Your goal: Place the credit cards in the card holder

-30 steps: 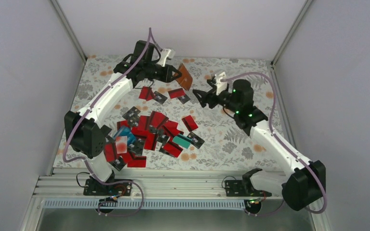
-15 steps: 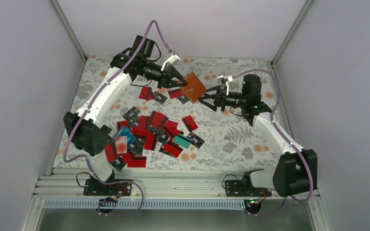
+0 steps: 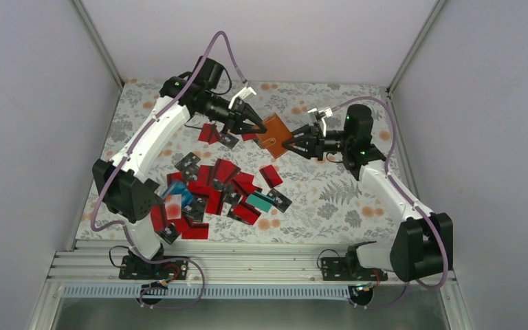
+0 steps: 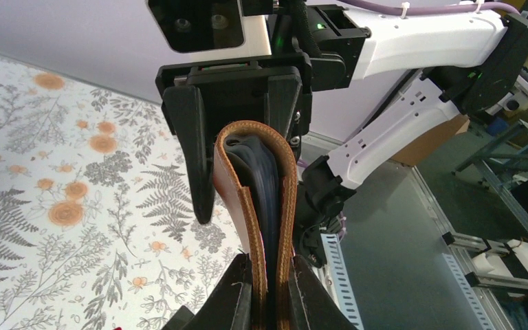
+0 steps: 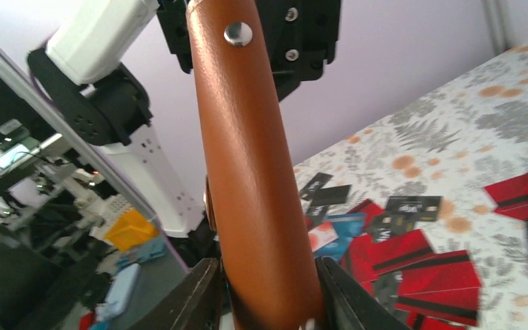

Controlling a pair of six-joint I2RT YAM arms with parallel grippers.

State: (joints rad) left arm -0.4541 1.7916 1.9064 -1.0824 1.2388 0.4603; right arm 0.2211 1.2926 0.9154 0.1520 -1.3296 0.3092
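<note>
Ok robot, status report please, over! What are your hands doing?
Left gripper shut on card holder, mid-air. Right gripper straddling its folded end, grip unclear. Credit cards loose on table. Nothing blocking.

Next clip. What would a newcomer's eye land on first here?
The brown card holder, held in the air above the far middle of the floral table: the left gripper pinches one end, and the right gripper straddles the other, though whether it is squeezing is unclear. Next comes the heap of mostly red and black credit cards scattered across the table's left middle.
</note>
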